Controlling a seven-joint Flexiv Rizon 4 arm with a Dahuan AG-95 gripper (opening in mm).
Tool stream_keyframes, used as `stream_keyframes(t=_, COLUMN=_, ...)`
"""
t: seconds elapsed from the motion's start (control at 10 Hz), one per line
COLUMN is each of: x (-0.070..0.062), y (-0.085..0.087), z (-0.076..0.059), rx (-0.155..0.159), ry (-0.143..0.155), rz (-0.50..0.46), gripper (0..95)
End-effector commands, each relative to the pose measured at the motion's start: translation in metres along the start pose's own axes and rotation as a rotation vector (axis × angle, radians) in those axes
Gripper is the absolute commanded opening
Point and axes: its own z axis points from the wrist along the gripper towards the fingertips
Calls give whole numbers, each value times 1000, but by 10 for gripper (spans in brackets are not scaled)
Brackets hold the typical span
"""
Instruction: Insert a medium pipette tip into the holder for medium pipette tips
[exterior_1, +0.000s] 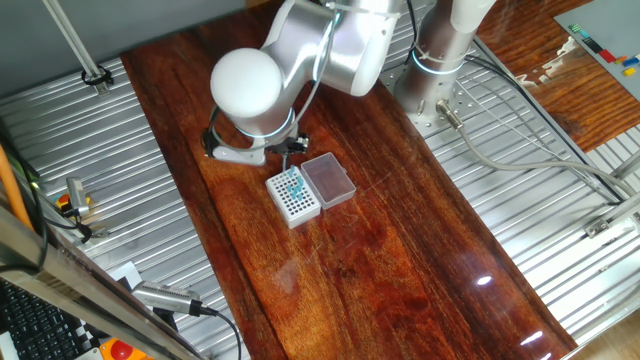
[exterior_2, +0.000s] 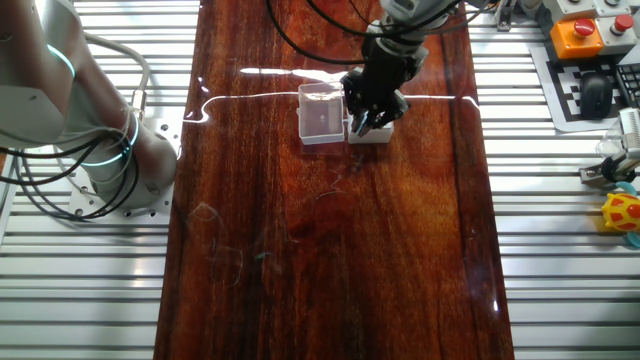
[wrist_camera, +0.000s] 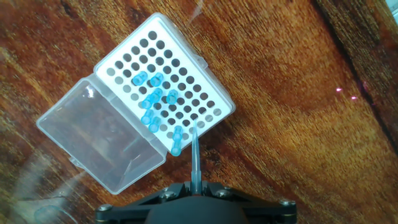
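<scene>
Translucent and needle-thin, the medium pipette tip (wrist_camera: 195, 155) sits clamped in our gripper (wrist_camera: 195, 185) just above the white holder (wrist_camera: 163, 81), so we should line its point over one empty edge hole, then lower straight.

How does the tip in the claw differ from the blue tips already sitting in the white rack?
The medium pipette tip in the claw is pale and translucent; the blue tips are bright blue. The held tip shows its full tapered length, pointing at the holder; the blue tips mostly show only their tops, seated in holes. One blue tip at the rack's edge lies tilted. All are slender plastic tips.
</scene>
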Motion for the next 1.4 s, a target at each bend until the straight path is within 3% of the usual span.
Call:
stream_keyframes(t=0.1, x=4, y=-1, z=0, rx=0, ry=-2, rz=-3, gripper=0)
stream_keyframes(t=1.4, x=6, y=-2, z=-1, rx=5, ry=20, rz=-28, gripper=0)
